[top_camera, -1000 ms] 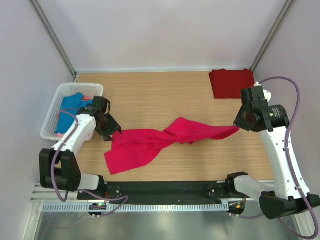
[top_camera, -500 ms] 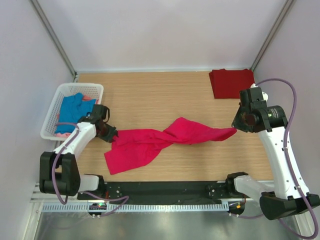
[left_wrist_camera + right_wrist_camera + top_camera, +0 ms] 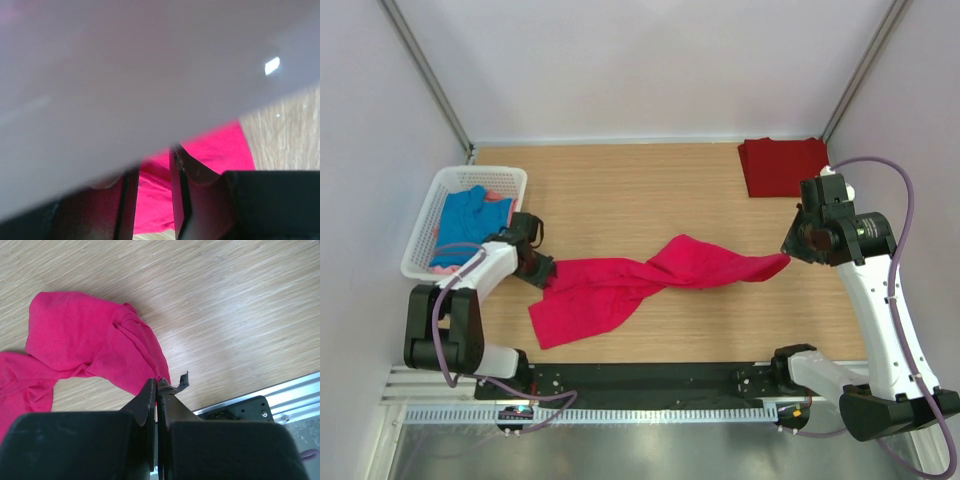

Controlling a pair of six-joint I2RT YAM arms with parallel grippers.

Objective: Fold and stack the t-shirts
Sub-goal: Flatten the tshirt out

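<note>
Overhead view: a pink-red t-shirt [image 3: 620, 290] lies twisted across the middle of the tabletop [image 3: 640, 190]. Its broad end is spread flat at the left and its narrow end is drawn out to the right. A dark red t-shirt [image 3: 783, 166] lies folded at the far right corner. A white basket [image 3: 480, 172] at the left edge holds a blue t-shirt [image 3: 460, 215] and some pale pink cloth [image 3: 498, 195].

Right wrist view: the right jaws are clenched tight on the narrow end of the pink-red t-shirt [image 3: 90, 345]. The cloth trails away from their tips onto the wood. The overhead view confirms the position, with that end raised to the right jaws, but it does not show the grip itself.

Left wrist view: a blurred pale surface fills most of the picture. Below it, two dark fingers [image 3: 200, 200] stand a little apart, with pink-red cloth [image 3: 150, 195] showing in the gap. Whether they pinch it cannot be told. The overhead view places the left jaws low at the upper left corner of the t-shirt, just beside the basket.
</note>
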